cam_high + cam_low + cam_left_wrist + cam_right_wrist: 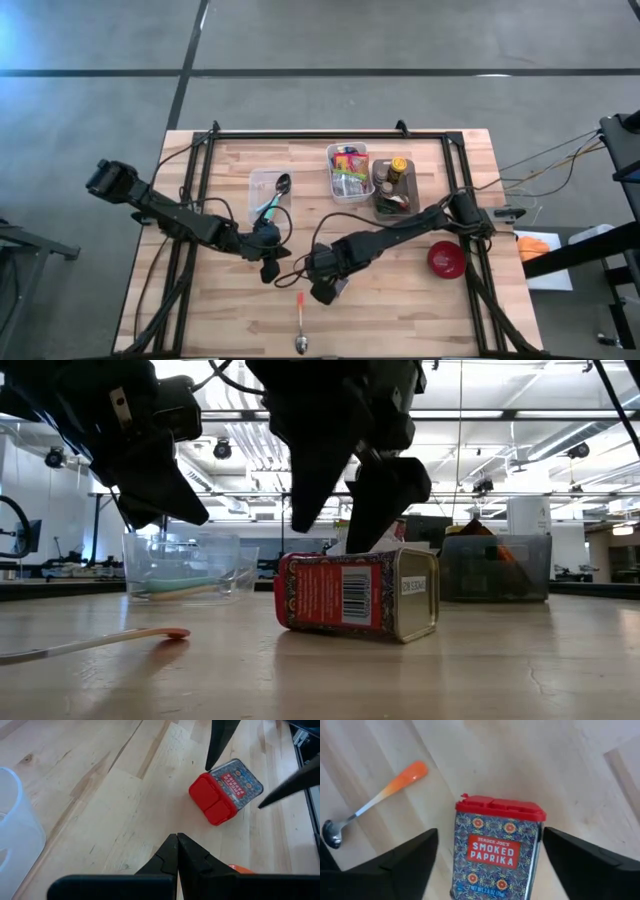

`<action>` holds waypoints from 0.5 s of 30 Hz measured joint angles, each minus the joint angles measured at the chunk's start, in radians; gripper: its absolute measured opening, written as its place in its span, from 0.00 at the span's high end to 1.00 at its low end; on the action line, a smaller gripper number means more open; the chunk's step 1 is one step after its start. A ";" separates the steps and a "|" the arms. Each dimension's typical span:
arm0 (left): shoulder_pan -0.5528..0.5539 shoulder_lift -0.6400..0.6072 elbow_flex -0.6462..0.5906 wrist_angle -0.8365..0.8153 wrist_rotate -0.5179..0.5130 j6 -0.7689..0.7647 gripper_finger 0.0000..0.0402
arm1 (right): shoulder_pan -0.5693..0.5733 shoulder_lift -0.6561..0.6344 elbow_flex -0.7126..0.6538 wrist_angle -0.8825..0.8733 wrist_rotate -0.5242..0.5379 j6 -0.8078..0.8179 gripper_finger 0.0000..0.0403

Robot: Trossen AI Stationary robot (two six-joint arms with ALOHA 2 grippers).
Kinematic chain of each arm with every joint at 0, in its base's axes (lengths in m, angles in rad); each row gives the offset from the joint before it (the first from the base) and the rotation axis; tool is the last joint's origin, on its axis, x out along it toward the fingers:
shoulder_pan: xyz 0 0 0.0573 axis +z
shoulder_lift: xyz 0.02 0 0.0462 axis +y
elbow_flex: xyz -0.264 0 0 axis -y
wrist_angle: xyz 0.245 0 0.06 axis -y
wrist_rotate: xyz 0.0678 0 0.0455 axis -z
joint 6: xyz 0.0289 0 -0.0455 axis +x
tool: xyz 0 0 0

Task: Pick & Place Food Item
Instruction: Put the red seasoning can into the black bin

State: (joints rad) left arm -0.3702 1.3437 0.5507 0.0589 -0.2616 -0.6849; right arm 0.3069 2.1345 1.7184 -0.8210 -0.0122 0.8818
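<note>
The paprika tin (497,852) lies on its side on the wooden table (400,320), near the middle, its red lid (212,802) facing the left gripper (177,847). The right gripper (345,510) hangs over the tin with its 2 fingers (402,862) spread wide on either side, not touching it. The left gripper, clenched shut and empty, waits just left of the tin, near a clear tub (268,190), while an orange-handled spoon (375,800) lies nearer the table's front edge

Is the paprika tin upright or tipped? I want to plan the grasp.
Tipped: the paprika tin lies on its side on the table, its red lid facing sideways, between the open right gripper fingers.
</note>
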 joint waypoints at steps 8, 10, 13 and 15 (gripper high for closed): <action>0.000 0.000 0.000 0.000 0.000 0.000 0.99 | 0.001 0.000 -0.003 0.008 0.038 0.094 0.03; 0.000 0.000 0.000 0.000 0.000 0.000 0.99 | 0.002 0.003 -0.004 0.012 0.038 0.110 0.03; 0.000 0.000 0.000 -0.003 0.000 0.000 0.99 | 0.007 0.022 -0.004 0.025 0.038 0.146 0.04; 0.000 0.000 0.000 -0.003 0.000 0.000 0.99 | 0.008 0.039 -0.005 0.026 0.038 0.150 0.04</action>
State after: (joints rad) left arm -0.3702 1.3437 0.5507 0.0555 -0.2615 -0.6853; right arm 0.3145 2.1734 1.7134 -0.7946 0.0257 1.0322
